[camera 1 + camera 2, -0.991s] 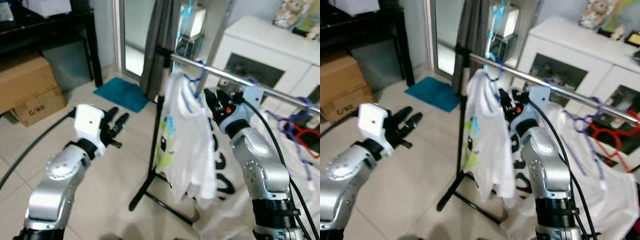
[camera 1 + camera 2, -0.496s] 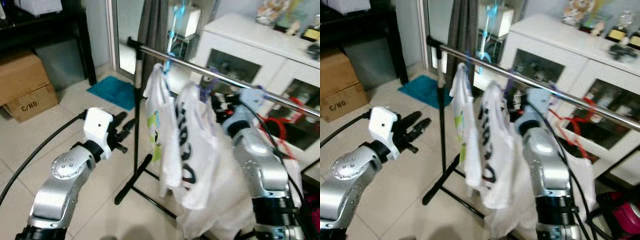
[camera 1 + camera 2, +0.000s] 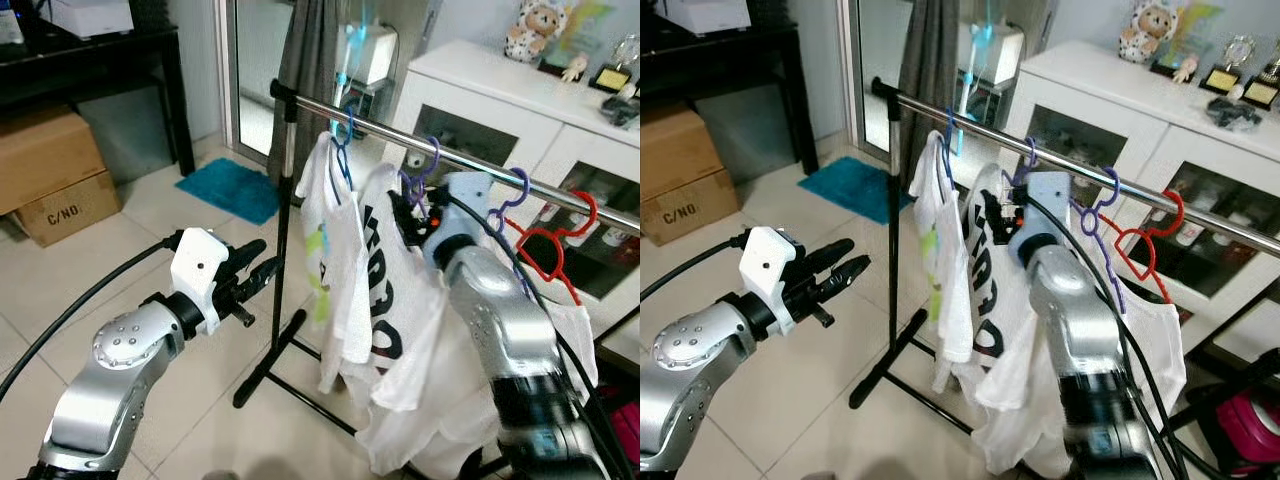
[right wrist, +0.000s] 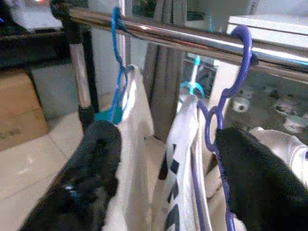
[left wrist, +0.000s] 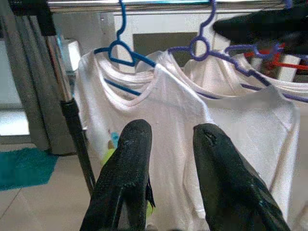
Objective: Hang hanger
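A chrome rail [image 3: 470,150] on a black stand carries a blue hanger [image 3: 343,140] with a white shirt, then a purple hanger [image 3: 428,165] bearing a white shirt with black lettering [image 3: 385,300]. The purple hanger's hook [image 4: 236,62] sits over the rail. My right gripper [image 3: 408,208] is raised just under the rail at this hanger's neck, open, its fingers [image 4: 96,159] spread either side of the hanger. My left gripper [image 3: 268,255] hovers open left of the stand, facing the shirts, holding nothing [image 5: 171,132].
Another purple hanger [image 3: 515,190] and a red hanger [image 3: 555,245] hang further right on the rail. The stand's black foot [image 3: 270,370] spreads over the tiled floor. Cardboard boxes [image 3: 50,170], a teal mat [image 3: 233,188], a grey curtain [image 3: 310,50] and a white cabinet [image 3: 520,100] surround the rack.
The view has shifted. The lettered shirt on its purple hanger was already at the rail and now hangs there. The left arm stayed about where it was.
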Controlling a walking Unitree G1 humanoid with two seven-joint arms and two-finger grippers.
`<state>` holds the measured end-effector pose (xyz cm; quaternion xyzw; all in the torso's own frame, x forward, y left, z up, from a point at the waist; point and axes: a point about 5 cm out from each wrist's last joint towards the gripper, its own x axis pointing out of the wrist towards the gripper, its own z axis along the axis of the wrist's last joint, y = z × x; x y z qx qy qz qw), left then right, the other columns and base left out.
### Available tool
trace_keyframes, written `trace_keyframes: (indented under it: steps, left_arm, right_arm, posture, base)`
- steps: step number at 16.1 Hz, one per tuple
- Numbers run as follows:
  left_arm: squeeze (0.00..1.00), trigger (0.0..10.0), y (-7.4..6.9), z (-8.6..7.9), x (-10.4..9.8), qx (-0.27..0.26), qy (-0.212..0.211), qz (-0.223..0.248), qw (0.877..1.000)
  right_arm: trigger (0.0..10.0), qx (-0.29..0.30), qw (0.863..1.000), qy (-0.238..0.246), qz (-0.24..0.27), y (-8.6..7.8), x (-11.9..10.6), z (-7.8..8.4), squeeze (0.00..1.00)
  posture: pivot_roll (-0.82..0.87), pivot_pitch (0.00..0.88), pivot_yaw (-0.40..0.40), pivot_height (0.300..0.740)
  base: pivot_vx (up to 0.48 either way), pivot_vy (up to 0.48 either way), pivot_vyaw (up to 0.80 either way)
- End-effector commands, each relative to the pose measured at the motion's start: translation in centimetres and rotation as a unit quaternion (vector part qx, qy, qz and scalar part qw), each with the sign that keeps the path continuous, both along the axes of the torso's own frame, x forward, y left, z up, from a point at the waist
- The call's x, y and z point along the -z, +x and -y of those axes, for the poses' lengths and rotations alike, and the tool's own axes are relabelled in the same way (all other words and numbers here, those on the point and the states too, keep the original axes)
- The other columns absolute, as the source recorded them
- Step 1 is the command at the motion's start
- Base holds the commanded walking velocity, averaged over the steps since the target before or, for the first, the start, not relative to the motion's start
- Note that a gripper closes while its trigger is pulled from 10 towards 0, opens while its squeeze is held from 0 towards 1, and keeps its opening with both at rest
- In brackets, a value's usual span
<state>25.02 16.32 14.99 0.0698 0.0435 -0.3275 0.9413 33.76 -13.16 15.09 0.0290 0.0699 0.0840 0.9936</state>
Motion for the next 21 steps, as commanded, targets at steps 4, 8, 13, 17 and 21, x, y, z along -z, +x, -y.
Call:
trace_keyframes:
  steps: [4,8,13,17,21]
  left_arm:
    - [0.00,10.0,-0.4,0.4,-0.6,0.029,0.002,0.002,1.000]
    - [0.00,10.0,-0.1,0.3,-0.6,0.031,0.003,0.000,1.000]
    - [0.00,10.0,0.3,-0.2,-0.7,-0.046,-0.012,0.018,0.999]
    - [0.00,10.0,0.4,-0.9,-0.6,-0.115,-0.038,0.027,0.992]
    - [0.00,10.0,0.5,-1.4,-1.4,-0.159,-0.056,0.056,0.984]
  right_arm:
    - [10.0,0.079,0.995,-0.046,-0.029,2.9,0.1,1.9,1.00]
    - [10.0,0.091,0.994,-0.025,-0.051,5.4,-0.7,1.8,0.00]
    - [10.0,0.033,0.998,0.046,0.019,5.0,-2.4,1.1,0.00]
    - [10.0,-0.017,0.994,0.086,0.068,0.0,-1.5,0.8,0.00]
    - [10.0,0.001,0.995,0.093,0.046,-4.8,2.1,0.0,0.00]
  posture:
    - [0.08,0.000,-0.094,0.740]
    - [0.08,0.000,-0.093,0.740]
    - [0.09,0.000,-0.125,0.740]
    - [0.08,0.000,-0.120,0.740]
    - [0.08,0.000,-0.095,0.740]
  base:
    - [0.000,0.000,0.00]
    - [0.000,0.000,0.00]
    - [0.000,0.000,0.00]
    - [0.000,0.000,0.00]
    - [0.000,0.000,0.00]
